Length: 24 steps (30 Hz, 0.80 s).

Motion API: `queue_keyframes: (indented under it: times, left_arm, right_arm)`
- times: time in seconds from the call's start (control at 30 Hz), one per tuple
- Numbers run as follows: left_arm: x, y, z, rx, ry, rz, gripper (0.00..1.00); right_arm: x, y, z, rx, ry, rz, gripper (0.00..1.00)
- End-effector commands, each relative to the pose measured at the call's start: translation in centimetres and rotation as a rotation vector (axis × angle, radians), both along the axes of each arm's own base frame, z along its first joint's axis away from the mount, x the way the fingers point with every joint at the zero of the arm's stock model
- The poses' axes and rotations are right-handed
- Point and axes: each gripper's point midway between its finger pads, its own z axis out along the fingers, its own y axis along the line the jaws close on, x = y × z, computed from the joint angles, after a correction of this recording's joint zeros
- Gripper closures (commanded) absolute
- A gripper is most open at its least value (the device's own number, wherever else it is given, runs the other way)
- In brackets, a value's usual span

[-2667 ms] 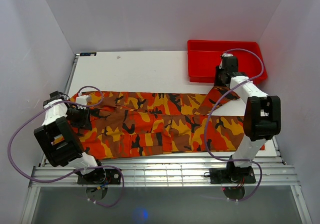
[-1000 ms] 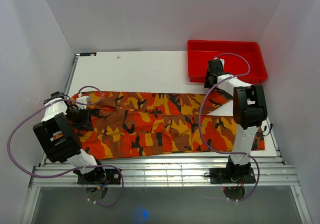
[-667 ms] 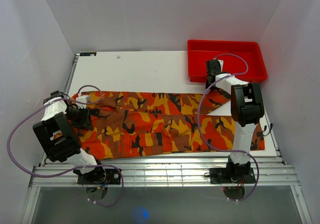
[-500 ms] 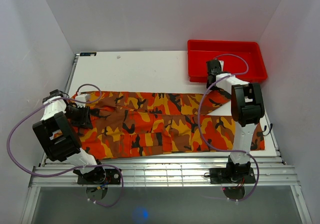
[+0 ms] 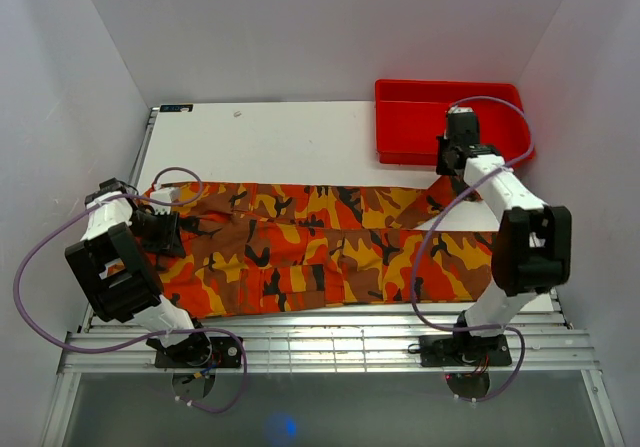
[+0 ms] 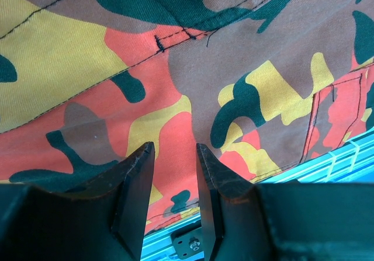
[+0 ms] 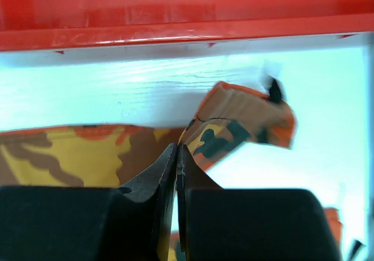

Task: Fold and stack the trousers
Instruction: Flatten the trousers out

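The camouflage trousers [image 5: 300,247] lie spread flat across the table, waist at the left and both legs running right. My left gripper [image 5: 167,229] hovers over the waist end. In the left wrist view it [image 6: 172,147] is open, with the cloth [image 6: 234,68] lying flat under the gap. My right gripper [image 5: 451,167] is at the far leg's cuff, just in front of the red tray [image 5: 450,92]. In the right wrist view it [image 7: 176,149] is shut on the edge of the cuff [image 7: 239,121], which curls up off the table.
The red tray's front wall [image 7: 175,33] stands close behind the cuff. White table [image 5: 300,137] lies behind the trousers. The slatted metal rail [image 5: 330,337] runs along the near edge and shows in the left wrist view [image 6: 345,156]. White walls enclose the sides.
My right gripper swung left along the tray's front, then back right to the far leg's cuff, which has shifted right. The left gripper has barely moved.
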Motion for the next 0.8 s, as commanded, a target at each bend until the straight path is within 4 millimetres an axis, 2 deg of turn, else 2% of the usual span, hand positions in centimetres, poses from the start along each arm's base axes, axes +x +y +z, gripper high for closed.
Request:
queue_keyframes:
  times: [0.0,0.03,0.1,0.13,0.17,0.2,0.23,0.27,0.4,0.47,0.5,0.57,0.6,0.63,0.67,0.77]
  left_arm:
    - [1.0,0.7,1.8,0.035,-0.067,0.009,0.55]
    - [1.1,0.7,1.8,0.034,-0.065,0.010,0.54]
    - [1.2,0.7,1.8,0.029,-0.063,0.015,0.54]
    - [1.2,0.6,1.6,0.023,-0.057,0.017,0.55]
    - [1.3,0.6,1.6,0.015,-0.057,0.019,0.55]
    - [1.4,0.5,1.5,0.008,-0.054,0.024,0.54]
    - [1.4,0.4,1.4,-0.001,-0.048,0.028,0.55]
    - [1.5,0.4,1.3,-0.008,-0.045,0.031,0.55]
    - [2.2,0.1,1.6,-0.039,-0.059,0.037,0.54]
    - [2.2,-0.1,1.9,-0.053,-0.057,0.033,0.55]
    - [2.3,-0.1,2.0,-0.055,-0.058,0.027,0.55]
    - [3.0,0.3,3.1,-0.047,-0.084,0.011,0.54]
    - [3.3,0.4,3.5,-0.051,-0.091,0.004,0.53]
    - [4.0,0.4,4.7,-0.063,-0.123,-0.014,0.52]
    - [4.4,0.4,5.3,-0.074,-0.139,-0.024,0.50]
    - [6.5,0.8,7.1,-0.089,-0.200,-0.035,0.48]
  right_arm:
    - [-2.0,-1.8,3.7,-0.030,-0.080,0.037,0.92]
    - [-4.0,-2.5,3.2,-0.039,-0.069,0.028,0.92]
    - [-6.1,-4.7,2.5,-0.095,-0.038,0.014,0.92]
    - [-7.3,-5.6,2.7,-0.107,-0.043,-0.002,0.92]
    - [-9.0,-6.0,0.9,-0.120,0.011,0.013,0.92]
    - [-10.1,-7.8,0.4,-0.126,0.030,-0.025,0.92]
    - [-11.1,-8.5,0.0,-0.130,0.051,-0.037,0.92]
    - [-12.3,-8.8,-1.2,-0.124,0.093,-0.035,0.92]
    - [-14.8,-11.9,-3.0,-0.104,0.192,-0.079,0.92]
    - [-15.3,-12.7,-3.9,-0.102,0.247,-0.068,0.87]
    - [-15.0,-13.7,-3.6,-0.103,0.249,-0.073,0.83]
    - [-14.5,-14.4,-3.4,-0.091,0.252,-0.009,0.68]
    - [-14.4,-15.4,-2.9,-0.067,0.233,-0.018,0.57]
    - [-13.1,-16.0,-1.2,-0.070,0.187,0.020,0.38]
    - [-12.0,-15.2,-0.3,-0.017,0.135,0.085,0.34]
    - [-9.7,-14.6,2.3,0.000,0.057,0.195,0.34]
